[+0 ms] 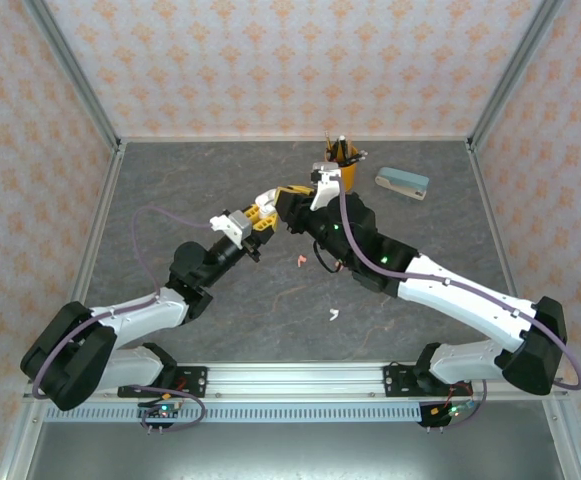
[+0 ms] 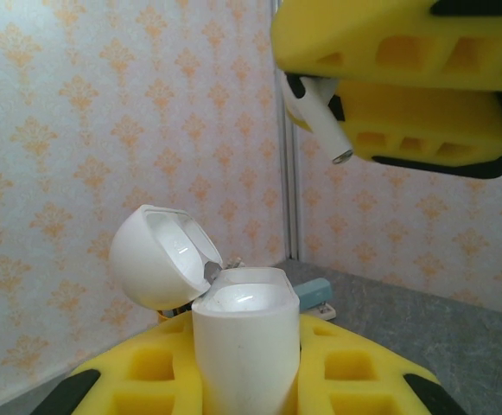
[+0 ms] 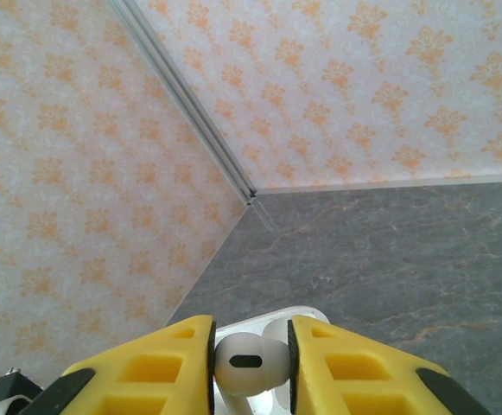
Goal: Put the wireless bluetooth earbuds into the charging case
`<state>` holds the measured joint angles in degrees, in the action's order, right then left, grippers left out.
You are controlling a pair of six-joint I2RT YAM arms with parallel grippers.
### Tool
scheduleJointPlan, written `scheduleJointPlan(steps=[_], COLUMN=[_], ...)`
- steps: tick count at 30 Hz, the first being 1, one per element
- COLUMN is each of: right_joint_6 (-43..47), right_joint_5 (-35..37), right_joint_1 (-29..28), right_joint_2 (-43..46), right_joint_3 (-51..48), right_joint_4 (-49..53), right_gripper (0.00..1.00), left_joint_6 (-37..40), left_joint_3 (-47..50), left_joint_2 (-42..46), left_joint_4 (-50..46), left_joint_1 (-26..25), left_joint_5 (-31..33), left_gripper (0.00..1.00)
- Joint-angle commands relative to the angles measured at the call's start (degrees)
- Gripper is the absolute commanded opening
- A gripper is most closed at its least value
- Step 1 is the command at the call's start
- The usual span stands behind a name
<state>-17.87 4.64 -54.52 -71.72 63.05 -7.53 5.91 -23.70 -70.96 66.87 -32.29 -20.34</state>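
My left gripper (image 2: 244,367) is shut on a white charging case (image 2: 244,341), held upright with its lid (image 2: 159,256) swung open to the left. Above the case, my right gripper (image 3: 251,361) is shut on a white earbud (image 3: 249,365). In the left wrist view the earbud's stem (image 2: 325,126) points down and to the right, apart from the case. The open case (image 3: 313,316) lies right beneath the earbud in the right wrist view. Both grippers (image 1: 270,207) meet above the table's middle. A salmon-pink earbud (image 1: 301,260) and another white earbud (image 1: 335,315) lie loose on the table.
An orange cup (image 1: 346,172) with pens stands just behind the grippers. A teal stapler (image 1: 402,182) lies at the back right. The grey table (image 1: 440,240) is walled in by patterned panels on three sides.
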Motion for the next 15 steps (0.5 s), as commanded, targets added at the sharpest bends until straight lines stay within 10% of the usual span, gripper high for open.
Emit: scheduleJointPlan(steps=[1,15], right_joint_6=[0.11,-4.05], right_joint_5=[-1.13,-1.12], right_joint_1=[0.31,0.29], right_joint_2=[-0.07,-3.54], right_joint_3=[-1.27,-3.36], right_joint_4=[-7.85,-16.4], right_gripper=[0.25,0.25], left_joint_6=[-0.37,-1.59], left_joint_3=[-2.13,-3.1], left_joint_2=[-0.47,-1.17], left_joint_4=[4.75,5.81], left_joint_1=[-0.67,-1.23], left_joint_5=[1.35,2.45], left_gripper=[0.0,0.0])
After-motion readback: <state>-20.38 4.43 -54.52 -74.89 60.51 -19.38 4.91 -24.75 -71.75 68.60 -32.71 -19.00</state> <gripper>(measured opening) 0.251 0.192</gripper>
